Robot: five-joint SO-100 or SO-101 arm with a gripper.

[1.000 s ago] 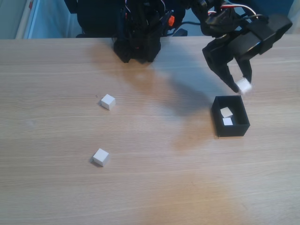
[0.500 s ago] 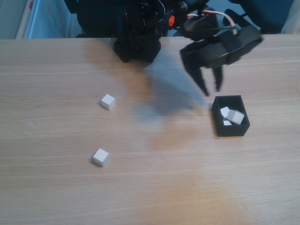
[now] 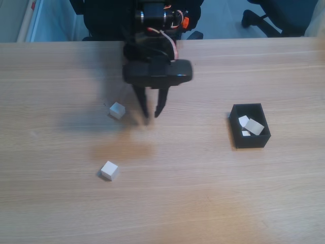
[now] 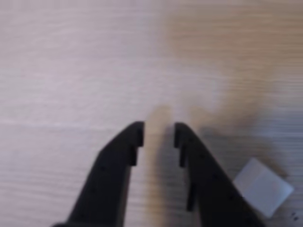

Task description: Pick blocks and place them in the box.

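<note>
We see the black fingers (image 3: 151, 116) slightly parted, empty, just beside a small white cube (image 3: 117, 110) on the wooden worktop (image 3: 203, 193).

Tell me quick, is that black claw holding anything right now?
Black two-finger gripper: open and empty, with bare wooden table between its fingers in the wrist view; a small white cube sits just beside it, not gripped.

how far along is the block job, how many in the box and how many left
Three white blocks already lie in the black box. Nothing is in hand: the gripper is open and empty, above the table beside the nearer loose block. Two are left on the table, that one and another block further toward the front.
</note>
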